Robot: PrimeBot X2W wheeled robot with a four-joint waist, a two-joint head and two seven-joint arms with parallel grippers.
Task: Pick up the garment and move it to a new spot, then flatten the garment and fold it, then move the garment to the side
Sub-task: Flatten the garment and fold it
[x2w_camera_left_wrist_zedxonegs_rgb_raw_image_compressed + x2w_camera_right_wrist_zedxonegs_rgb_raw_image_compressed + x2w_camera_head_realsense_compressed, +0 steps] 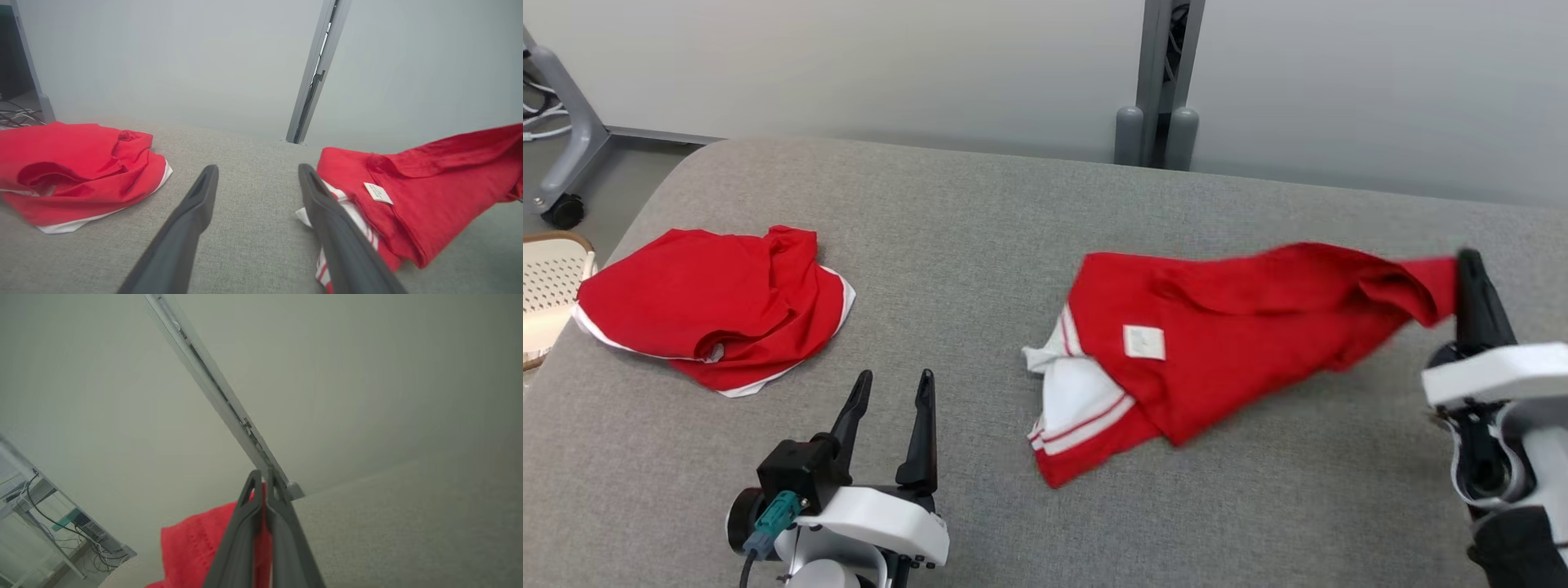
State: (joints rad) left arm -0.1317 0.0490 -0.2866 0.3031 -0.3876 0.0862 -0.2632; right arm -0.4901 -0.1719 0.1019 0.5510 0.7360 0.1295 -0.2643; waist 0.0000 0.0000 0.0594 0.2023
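A red garment (1217, 343) with white striped trim and a small white label lies on the grey padded table (980, 237), right of centre. Its right end is lifted off the surface, pinched in my right gripper (1466, 265), which is shut on the cloth. In the right wrist view red fabric (192, 547) shows between and beside the closed fingers (245, 522). My left gripper (894, 388) stands open at the lower left with nothing between its fingers, a little left of the garment (408, 196).
A second crumpled red garment (711, 306) with a white hem lies at the table's left. A pale perforated basket (547, 286) sits off the left edge. A grey post (1160, 82) stands behind the table, and a wheeled frame (560, 147) at the far left.
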